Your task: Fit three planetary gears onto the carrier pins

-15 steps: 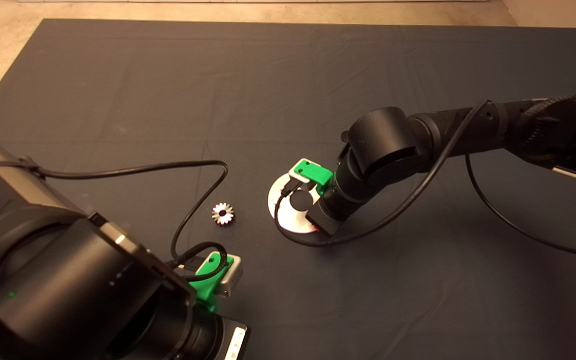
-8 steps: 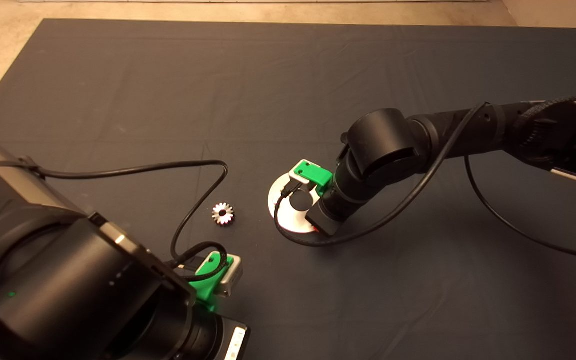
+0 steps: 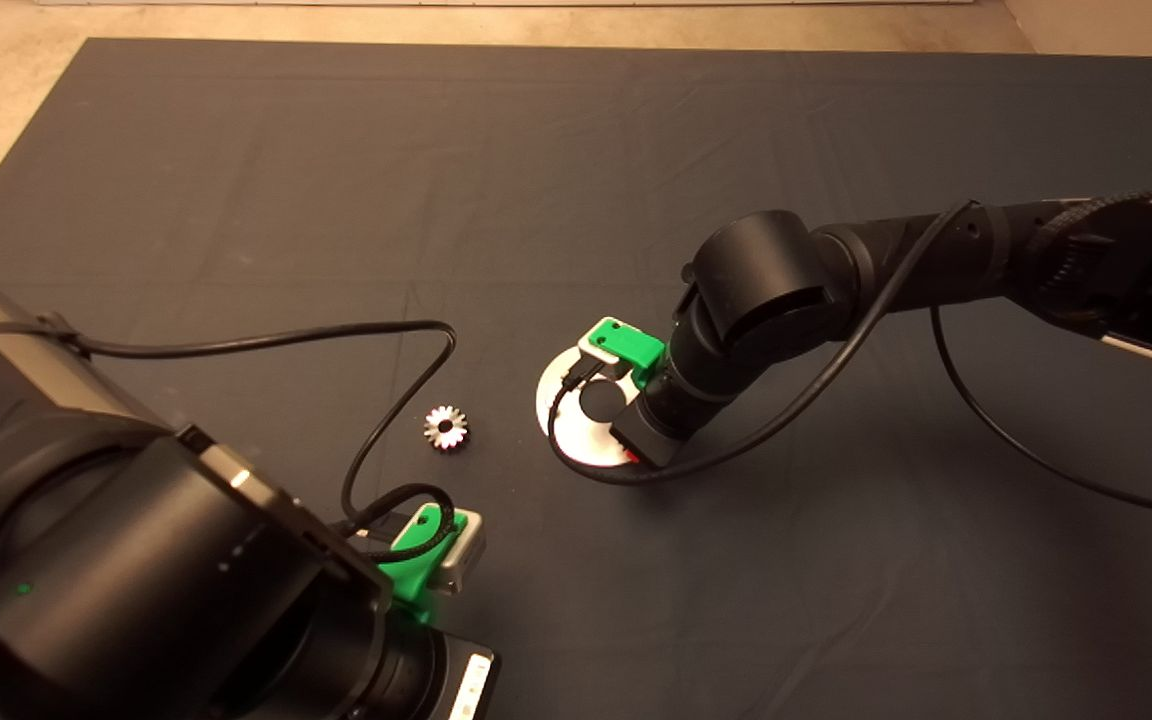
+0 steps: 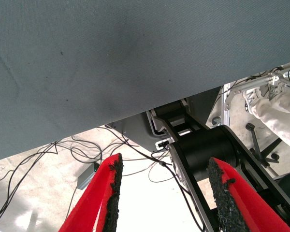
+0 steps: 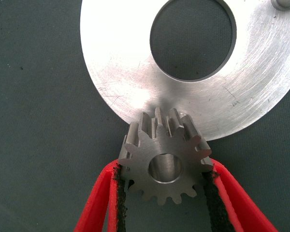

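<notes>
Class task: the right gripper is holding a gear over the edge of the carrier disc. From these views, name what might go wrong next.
1. The right gripper pinches the gear only by its tooth tips, so it might slip or tilt.
2. A pin shows on the disc, away from the gear's hole; if not lined up, the gear may jam.
3. The disc lies loose on the mat; a push might shift it.

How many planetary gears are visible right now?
2. One planetary gear lies loose on the mat left of the carrier disc; another is pinched in the right hand at the disc's edge. A third may be hidden.
</notes>
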`<state>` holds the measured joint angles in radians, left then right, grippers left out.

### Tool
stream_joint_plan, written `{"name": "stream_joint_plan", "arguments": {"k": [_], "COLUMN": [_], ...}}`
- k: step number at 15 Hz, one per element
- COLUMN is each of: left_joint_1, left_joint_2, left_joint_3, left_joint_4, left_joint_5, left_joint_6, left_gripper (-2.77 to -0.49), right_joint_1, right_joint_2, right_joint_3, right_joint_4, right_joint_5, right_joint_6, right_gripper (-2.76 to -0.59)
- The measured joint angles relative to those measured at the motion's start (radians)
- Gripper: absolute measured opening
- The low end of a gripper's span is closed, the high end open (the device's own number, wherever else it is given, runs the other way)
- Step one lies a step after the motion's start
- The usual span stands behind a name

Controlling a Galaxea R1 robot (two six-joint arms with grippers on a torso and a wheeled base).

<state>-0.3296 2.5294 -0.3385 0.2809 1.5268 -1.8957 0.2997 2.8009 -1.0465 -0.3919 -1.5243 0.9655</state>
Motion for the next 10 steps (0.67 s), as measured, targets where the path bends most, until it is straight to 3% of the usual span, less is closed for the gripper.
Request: {"name": "stream_joint_plan", "arguments": {"k": [10], "left_joint_1": [0.0], "left_joint_2": [-0.003], "left_joint_3": [0.0], "left_joint_4": [0.0], "left_joint_5": [0.0], "left_joint_6": [0.0], "left_gripper": [-2.08], "right_joint_1": [0.005], "right_joint_2": [-0.012], "right_joint_3": [-0.016], "right_joint_4": [0.0], "right_joint_5": [0.014], "right_joint_6": [-0.004], "right_gripper": [-2.47]}}
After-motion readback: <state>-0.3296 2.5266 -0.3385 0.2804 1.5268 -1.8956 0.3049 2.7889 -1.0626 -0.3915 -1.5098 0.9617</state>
